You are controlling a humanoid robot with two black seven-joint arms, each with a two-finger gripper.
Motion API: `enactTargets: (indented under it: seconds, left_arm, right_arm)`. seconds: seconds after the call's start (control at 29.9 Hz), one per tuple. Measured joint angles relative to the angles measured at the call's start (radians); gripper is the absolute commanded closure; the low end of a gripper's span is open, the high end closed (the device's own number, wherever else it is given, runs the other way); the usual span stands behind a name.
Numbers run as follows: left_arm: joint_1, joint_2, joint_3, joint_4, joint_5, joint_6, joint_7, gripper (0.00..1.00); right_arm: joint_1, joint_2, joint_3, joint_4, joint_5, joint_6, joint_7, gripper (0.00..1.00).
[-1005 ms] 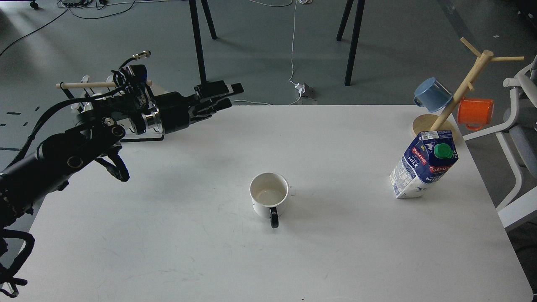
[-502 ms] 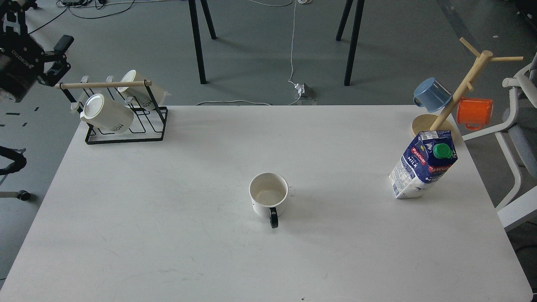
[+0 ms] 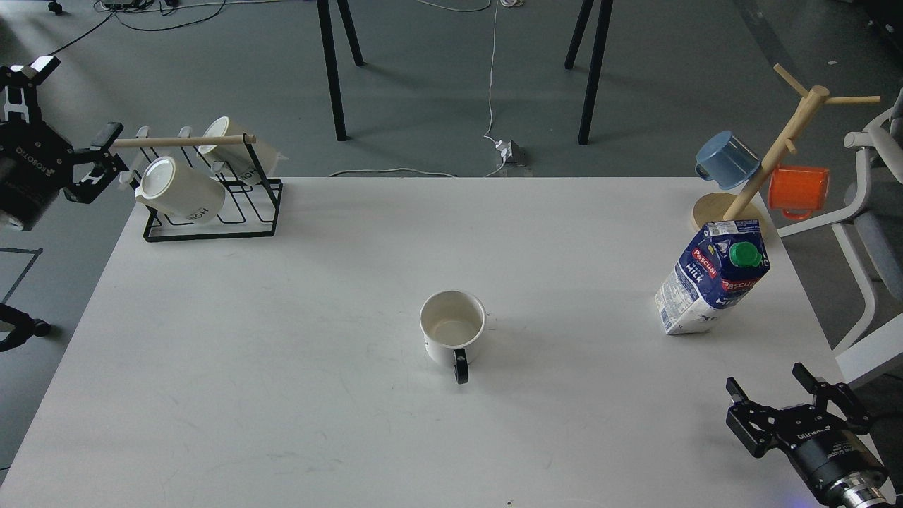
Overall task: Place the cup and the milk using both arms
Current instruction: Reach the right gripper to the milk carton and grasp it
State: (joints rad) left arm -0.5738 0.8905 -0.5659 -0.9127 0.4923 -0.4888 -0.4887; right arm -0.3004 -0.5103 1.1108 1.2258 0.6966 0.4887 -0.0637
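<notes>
The white cup [image 3: 452,326] with a black handle stands upright at the middle of the white table [image 3: 296,353], handle toward me. The blue-and-white milk carton [image 3: 712,276] with a green cap stands at the right side. My left gripper [image 3: 74,102] is open and empty, off the table's far left corner, beside the mug rack. My right gripper [image 3: 769,381] is open and empty at the table's near right corner, in front of the milk and well apart from it.
A black wire rack [image 3: 211,212] with two cream mugs [image 3: 180,189] stands at the far left corner. A wooden mug tree [image 3: 765,159] with a blue mug [image 3: 726,159] and an orange mug [image 3: 798,189] stands at the far right. A white chair [image 3: 871,212] is beyond the right edge.
My left arm has pulled back from over the table's far left to off its left edge. My right gripper has come into view at the bottom right. Cup and milk have not moved.
</notes>
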Motion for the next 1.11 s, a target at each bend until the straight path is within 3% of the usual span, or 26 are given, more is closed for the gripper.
enactTargets:
  seconds: [0.23, 1.11]
  left_arm:
    - [0.012, -0.008, 0.001, -0.002, 0.0, 0.0, 0.0, 0.01]
    - [0.074, -0.02, 0.0, -0.002, 0.0, 0.0, 0.0, 0.01]
  right_arm:
    - [0.077, 0.067, -0.013, -0.01, -0.008, 0.0, 0.004, 0.01]
    - [0.246, 0.1, 0.015, -0.096, -0.008, 0.0, 0.013, 0.01]
